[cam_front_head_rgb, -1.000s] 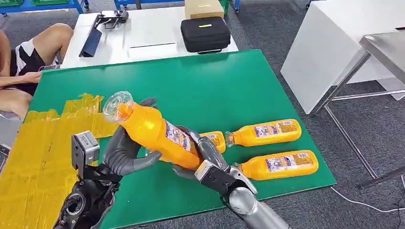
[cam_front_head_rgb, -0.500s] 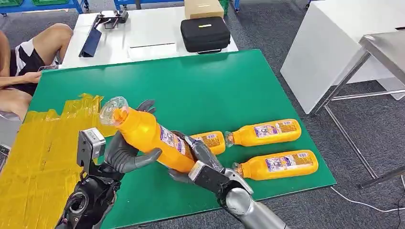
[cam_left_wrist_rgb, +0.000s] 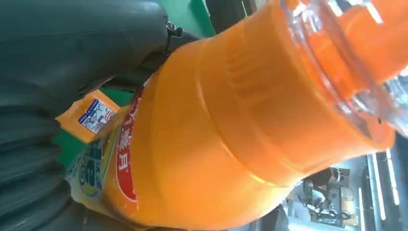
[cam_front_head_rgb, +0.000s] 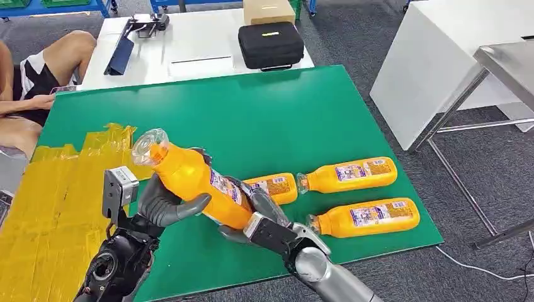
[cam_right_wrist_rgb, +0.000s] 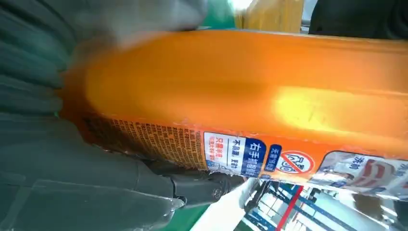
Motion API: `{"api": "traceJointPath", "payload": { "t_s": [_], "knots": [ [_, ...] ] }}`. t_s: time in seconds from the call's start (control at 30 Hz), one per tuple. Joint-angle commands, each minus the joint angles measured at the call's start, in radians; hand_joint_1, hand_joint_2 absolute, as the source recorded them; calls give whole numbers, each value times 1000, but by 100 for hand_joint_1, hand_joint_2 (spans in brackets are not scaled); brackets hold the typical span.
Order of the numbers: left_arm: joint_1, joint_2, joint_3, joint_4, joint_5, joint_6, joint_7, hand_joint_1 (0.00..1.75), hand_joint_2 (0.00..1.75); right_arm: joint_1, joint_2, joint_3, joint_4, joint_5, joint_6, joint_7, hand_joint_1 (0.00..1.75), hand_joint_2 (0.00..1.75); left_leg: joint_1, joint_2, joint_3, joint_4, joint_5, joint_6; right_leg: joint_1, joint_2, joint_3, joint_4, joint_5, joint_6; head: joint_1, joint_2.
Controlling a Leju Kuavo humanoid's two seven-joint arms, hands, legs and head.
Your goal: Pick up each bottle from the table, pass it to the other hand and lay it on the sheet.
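An orange bottle (cam_front_head_rgb: 195,181) with a clear cap hangs tilted above the green table (cam_front_head_rgb: 264,119), cap pointing up and to the left. My left hand (cam_front_head_rgb: 165,202) wraps its upper body, thumb in front and fingers behind. My right hand (cam_front_head_rgb: 255,211) grips its lower end. The left wrist view has the bottle (cam_left_wrist_rgb: 231,120) pressed against my left hand (cam_left_wrist_rgb: 72,48). In the right wrist view the labelled bottle (cam_right_wrist_rgb: 240,82) lies across my right hand (cam_right_wrist_rgb: 72,173). The yellow sheet (cam_front_head_rgb: 50,207) covers the table's left part.
Three more orange bottles lie on the table to the right: one (cam_front_head_rgb: 276,187) partly behind my right hand, one (cam_front_head_rgb: 349,174) further right, one (cam_front_head_rgb: 366,217) near the front edge. A seated person (cam_front_head_rgb: 31,88) is at the far left. A black case (cam_front_head_rgb: 271,44) sits on the white table behind.
Both hands and the bottle have shifted a little to the left and lower. My left hand's fingers have closed tighter round the bottle.
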Motion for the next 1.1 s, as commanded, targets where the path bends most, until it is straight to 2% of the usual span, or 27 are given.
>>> {"api": "traceJointPath", "payload": {
  "t_s": [0.03,0.23,0.27,0.3,0.33,0.53,0.57,0.6,0.63,0.67,0.73,0.77,0.83,0.9,0.93,0.97,1.03,1.07,1.1],
  "knots": [
    [-12,-12,17,42,7,6,-2,175,175,-29,-5,25,51,3,-19,5,175,175,1,1,3,-1,-1,-2,0,3,3,-1,-1,-2,0,0],
    [-9,-12,23,36,-2,17,-7,175,175,-29,-7,27,42,48,-65,-3,175,175,2,1,5,-1,-2,-3,1,5,6,-2,-2,-3,0,0],
    [-6,-13,33,25,-20,38,-24,175,175,-25,-8,22,25,60,-92,-9,164,175,1,1,3,-1,-1,-1,0,3,3,-1,-1,-2,0,0],
    [-4,-13,41,18,-28,48,-31,175,175,-22,-9,15,14,60,-103,-9,51,175,1,1,3,0,-1,-2,1,3,3,-1,-1,-2,0,0],
    [-1,-10,56,0,-40,65,-42,175,175,-14,-13,1,-14,65,-130,-12,0,175,1,1,3,0,-2,-2,1,4,4,-1,-1,-2,0,0],
    [4,16,158,-58,-197,202,-102,175,175,32,-42,-80,-176,49,-194,-16,0,175,1,0,1,1,-1,-2,1,3,1,0,-1,-2,0,0],
    [3,20,194,-63,-341,283,-110,175,175,50,-53,-115,-235,45,-210,-13,0,0,1,-1,1,1,-2,-2,1,2,2,0,-2,-3,0,0],
    [3,26,208,-62,-400,308,-114,175,175,57,-60,-125,-260,46,-210,-3,0,0,1,0,1,0,-1,-1,0,2,1,0,-1,-2,0,0],
    [1,32,217,-57,-474,338,-116,175,175,63,-67,-133,-284,53,-207,4,0,175,1,0,3,1,-2,-2,1,4,3,0,-2,-3,0,0],
    [-5,50,228,-44,-716,425,-104,175,175,85,-54,-160,-332,72,-228,-12,0,175,1,0,4,1,-3,-3,1,4,4,0,-3,-4,0,0],
    [-1,48,246,-46,-722,421,-108,175,175,107,-44,-159,-385,99,-224,12,0,175,1,-1,3,1,-2,-3,1,3,4,0,-3,-3,0,0],
    [-7,55,256,-36,-872,454,-87,175,175,113,-46,-159,-414,130,-249,3,0,175,2,-1,5,1,-3,-3,1,4,5,0,-3,-4,1,0],
    [-12,61,262,-27,-963,473,-76,175,175,111,-48,-160,-421,145,-261,2,0,175,1,-1,4,1,-3,-3,1,4,4,0,-3,-3,0,0],
    [-27,71,280,-2,-1397,539,8,175,175,107,-58,-164,-446,167,-293,-6,0,175,1,0,3,0,-2,-2,1,3,3,0,-2,-3,0,0],
    [-29,75,284,2,-1453,547,14,175,175,107,-60,-167,-453,169,-297,-6,0,175,2,0,4,0,-2,-3,1,4,4,0,-2,-3,0,0],
    [-37,89,286,19,-1618,548,33,175,175,107,-68,-168,-460,176,-309,-9,0,175,1,-1,2,0,-1,-2,1,2,2,0,-1,-2,0,0],
    [-47,95,288,41,-1673,547,41,175,175,108,-72,-172,-461,176,-315,-9,0,175,2,-1,4,0,-2,-3,1,3,4,-1,-2,-3,0,0],
    [-55,117,286,53,-1716,548,53,175,175,109,-73,-172,-459,175,-317,-8,0,175,1,-1,3,0,-1,-2,1,2,3,-1,-1,-3,0,0],
    [-76,183,246,70,-1716,531,95,175,175,108,-73,-174,-453,175,-323,-8,0,175,2,-1,4,0,-1,-3,1,3,4,-1,-2,-3,0,0]
  ]
}}
